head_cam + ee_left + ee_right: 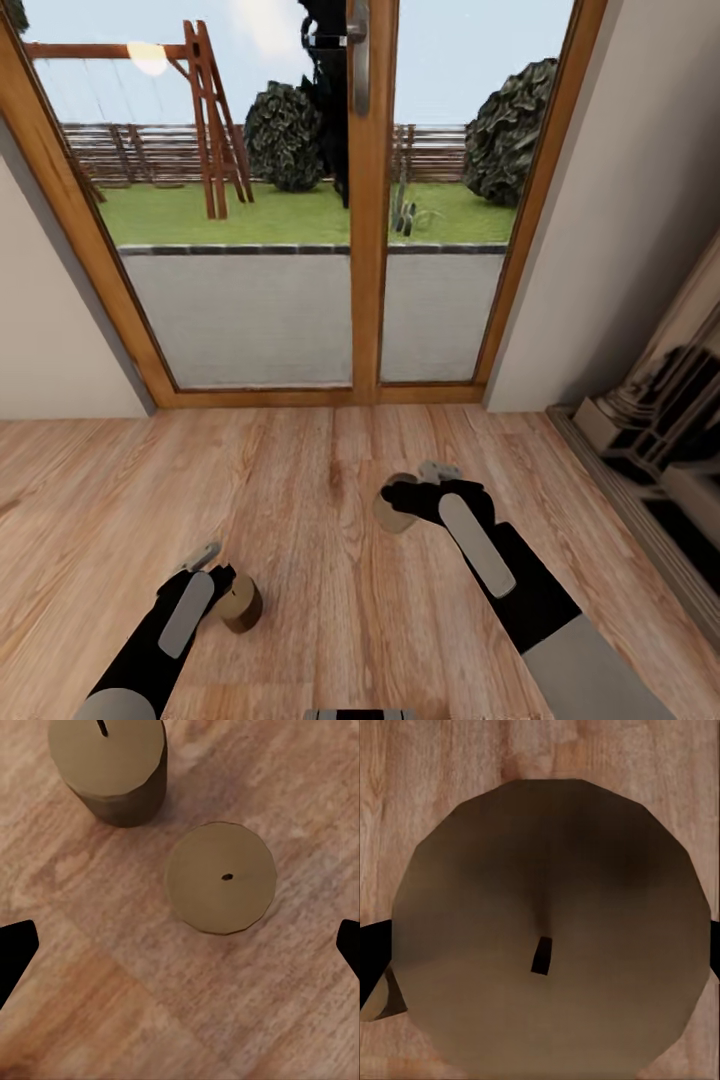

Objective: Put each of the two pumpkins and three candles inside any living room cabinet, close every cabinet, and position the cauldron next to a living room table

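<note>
On the wood plank floor (330, 610) before the glass door (300, 200), the left end effector (180, 945) hangs with fingers apart over two brown candles (221, 877) standing near each other. The right end effector (420, 490) is clamped around a pale candle (551, 930), lifted off the floor.

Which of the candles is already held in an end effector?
The candle in the right end effector; it sits between the fingers. The brown candle beside the left end effector stands free on the floor.
</note>
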`<state>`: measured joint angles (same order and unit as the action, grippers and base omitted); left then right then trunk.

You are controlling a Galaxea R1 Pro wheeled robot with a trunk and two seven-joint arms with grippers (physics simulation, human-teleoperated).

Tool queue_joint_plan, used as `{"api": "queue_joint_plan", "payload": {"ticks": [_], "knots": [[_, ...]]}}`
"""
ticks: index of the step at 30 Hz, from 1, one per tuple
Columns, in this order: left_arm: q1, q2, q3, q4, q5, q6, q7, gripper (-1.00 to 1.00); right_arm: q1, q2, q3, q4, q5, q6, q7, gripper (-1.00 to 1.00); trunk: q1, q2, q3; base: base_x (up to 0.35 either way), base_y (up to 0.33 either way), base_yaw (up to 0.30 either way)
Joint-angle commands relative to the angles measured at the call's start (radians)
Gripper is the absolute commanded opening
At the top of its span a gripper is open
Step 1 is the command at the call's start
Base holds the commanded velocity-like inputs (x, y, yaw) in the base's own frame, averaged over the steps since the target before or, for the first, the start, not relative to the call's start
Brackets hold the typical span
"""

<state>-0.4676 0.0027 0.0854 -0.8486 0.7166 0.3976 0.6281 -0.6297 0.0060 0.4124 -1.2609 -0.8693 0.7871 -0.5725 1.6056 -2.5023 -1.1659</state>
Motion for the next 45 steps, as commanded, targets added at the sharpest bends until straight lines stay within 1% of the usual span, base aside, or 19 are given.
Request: {"api": "queue_joint_plan", "payload": {"ticks": [1, 5, 8, 10, 12, 26, 30, 32, 36, 38, 40, 42, 45], "knots": [[0.0, 0.0, 0.0, -0.002, 0.007, 0.003, 0.006, 1.0, -0.001, 0.0, 0.001, -0.011, -0.011, 0.009, -0.025, -1.0, 0.0, -0.001, -0.005, 0.0, 0.0, 0.0], [0.0, -0.003, 0.0, -0.004, 0.007, 0.003, 0.006, 1.0, -0.001, 0.0, 0.002, -0.023, -0.012, 0.02, -0.052, -1.0, 0.002, -0.002, -0.02, 0.0, 0.0, 0.0], [-0.001, -0.006, -0.001, -0.011, 0.02, 0.001, 0.003, 1.0, -0.001, 0.0, 0.002, -0.026, -0.013, 0.022, -0.058, -1.0, 0.003, -0.002, -0.032, 0.0, 0.0, 0.0], [-0.003, -0.012, -0.004, -0.02, 0.028, -0.001, 0.001, 1.0, -0.001, 0.001, 0.002, -0.027, -0.013, 0.023, -0.059, -1.0, 0.004, -0.003, -0.04, 0.0, 0.0, 0.0], [-0.011, -0.014, -0.004, -0.027, 0.031, -0.001, 0.001, 1.0, -0.001, 0.001, 0.002, -0.027, -0.013, 0.023, -0.06, -1.0, 0.005, -0.003, -0.047, 0.0, 0.0, 0.0], [-0.019, -0.017, -0.006, -0.024, 0.034, -0.002, 0.003, 1.0, -0.001, -0.002, 0.003, -0.031, -0.012, 0.048, -0.061, -1.0, 0.011, -0.007, -0.102, 0.0, 0.0, 0.0], [-0.019, -0.034, -0.009, -0.021, 0.033, -0.003, 0.005, 1.0, -0.001, -0.002, 0.001, -0.032, -0.011, 0.062, -0.061, -1.0, 0.013, -0.007, -0.117, 0.0, 0.0, 0.0], [-0.019, -0.042, -0.009, -0.021, 0.032, 0.001, 0.006, 1.0, -0.001, -0.004, -0.001, -0.052, -0.012, 0.064, -0.061, -1.0, 0.014, -0.008, -0.125, 0.0, 0.0, 0.0], [-0.019, -0.055, -0.01, -0.021, 0.029, 0.002, 0.007, 1.0, -0.001, -0.007, 0.0, -0.115, -0.012, 0.071, -0.062, -1.0, 0.014, -0.008, -0.125, 0.0, 0.0, 0.0], [-0.019, -0.06, -0.014, -0.021, 0.027, 0.002, 0.007, 1.0, -0.001, -0.006, 0.001, -0.124, -0.012, 0.082, -0.062, -1.0, 0.014, -0.008, -0.125, 0.0, 0.0, 0.0], [-0.019, -0.067, -0.032, -0.021, 0.025, 0.003, 0.007, 1.0, -0.001, -0.005, -0.001, -0.129, -0.011, 0.09, -0.061, -1.0, 0.014, -0.008, -0.125, 0.0, 0.0, 0.0], [-0.019, -0.069, -0.044, -0.021, 0.024, 0.003, 0.007, 1.0, -0.001, -0.005, -0.001, -0.131, -0.012, 0.092, -0.061, -1.0, 0.014, -0.008, -0.125, 0.0, 0.0, 0.0], [-0.019, -0.07, -0.05, -0.021, 0.027, 0.004, 0.007, 1.0, -0.001, -0.005, -0.002, -0.13, -0.013, 0.093, -0.061, -1.0, 0.014, -0.008, -0.125, 0.023, 0.0, 0.0]]}}
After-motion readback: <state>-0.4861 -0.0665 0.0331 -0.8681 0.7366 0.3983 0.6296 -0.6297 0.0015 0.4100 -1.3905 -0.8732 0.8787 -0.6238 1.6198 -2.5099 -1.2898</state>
